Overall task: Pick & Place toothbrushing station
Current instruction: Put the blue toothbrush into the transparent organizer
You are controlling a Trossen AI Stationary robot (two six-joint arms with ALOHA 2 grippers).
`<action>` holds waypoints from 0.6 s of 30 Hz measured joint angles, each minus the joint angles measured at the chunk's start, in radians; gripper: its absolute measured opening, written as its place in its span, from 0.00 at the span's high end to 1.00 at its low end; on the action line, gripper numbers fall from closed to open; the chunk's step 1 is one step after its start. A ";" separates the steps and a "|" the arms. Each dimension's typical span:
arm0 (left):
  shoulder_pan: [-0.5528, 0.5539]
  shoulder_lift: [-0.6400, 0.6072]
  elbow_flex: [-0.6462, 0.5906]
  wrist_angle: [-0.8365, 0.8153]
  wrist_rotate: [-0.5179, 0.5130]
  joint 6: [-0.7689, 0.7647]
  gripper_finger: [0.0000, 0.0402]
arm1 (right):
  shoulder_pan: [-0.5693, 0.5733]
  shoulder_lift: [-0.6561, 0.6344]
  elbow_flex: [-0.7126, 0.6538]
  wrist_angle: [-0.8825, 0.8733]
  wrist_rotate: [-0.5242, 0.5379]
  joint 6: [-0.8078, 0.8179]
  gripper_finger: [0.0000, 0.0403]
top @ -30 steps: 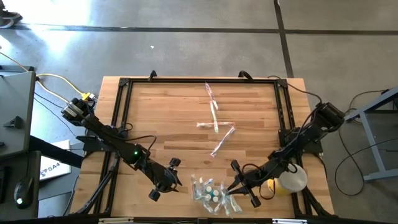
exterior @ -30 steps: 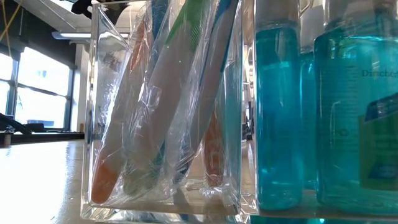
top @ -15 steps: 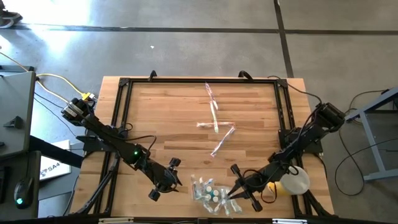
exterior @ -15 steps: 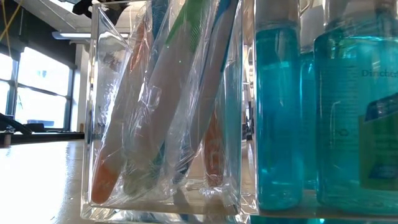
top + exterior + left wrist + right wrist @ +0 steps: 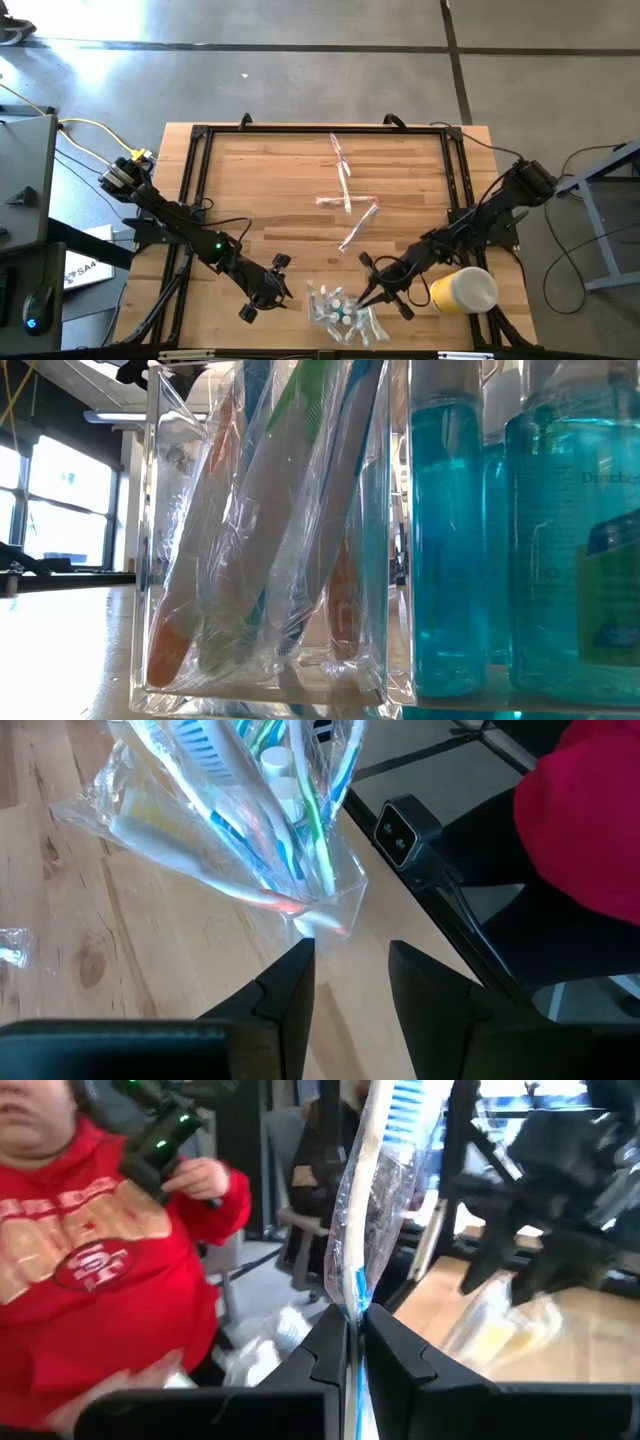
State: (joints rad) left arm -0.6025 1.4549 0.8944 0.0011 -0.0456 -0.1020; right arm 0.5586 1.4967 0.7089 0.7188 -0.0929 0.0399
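Observation:
A clear holder (image 5: 335, 312) full of wrapped toothbrushes (image 5: 290, 520) stands at the table's near edge, beside blue mouthwash bottles (image 5: 455, 540). My right gripper (image 5: 370, 290) is just right of the holder, shut on a wrapped toothbrush (image 5: 372, 1210) with blue bristles. My left gripper (image 5: 265, 290) waits left of the holder, open, with the holder (image 5: 310, 910) ahead of its fingers. Four more wrapped toothbrushes (image 5: 346, 200) lie flat mid-table. My right gripper pinches the wrapped toothbrush between its two fingers, on the handle (image 5: 352, 1298) below the bristle head. The brush lies across the fingers, which point about level, and its head end (image 5: 405, 1105) sticks out beyond them. Its other end is hidden behind the fingers.
A yellow cup (image 5: 463, 290) stands upright at the near right, under my right arm. A black frame (image 5: 455, 180) rims the table. A person in a red top (image 5: 90, 1250) is close beyond the near edge. Bare wood lies at the far left.
My right gripper has gone a little toward the table's far-left, away from the yellow cup, and has turned; it has stayed shut on the toothbrush. More of the cup shows now. The holder has kept its place.

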 joint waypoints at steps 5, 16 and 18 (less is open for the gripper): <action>0.000 0.000 0.000 -0.004 0.003 0.000 0.69 | 0.003 -0.002 -0.053 0.082 -0.046 -0.018 0.97; 0.000 0.000 0.000 0.001 0.002 0.019 0.69 | -0.057 0.016 -0.159 0.292 -0.177 -0.008 0.97; 0.000 0.000 0.000 0.001 0.002 0.019 0.69 | -0.061 0.038 -0.168 0.328 -0.193 -0.006 0.97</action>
State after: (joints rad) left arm -0.6022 1.4551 0.8944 0.0017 -0.0437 -0.0826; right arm 0.4972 1.5351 0.5405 1.0464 -0.2864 0.0338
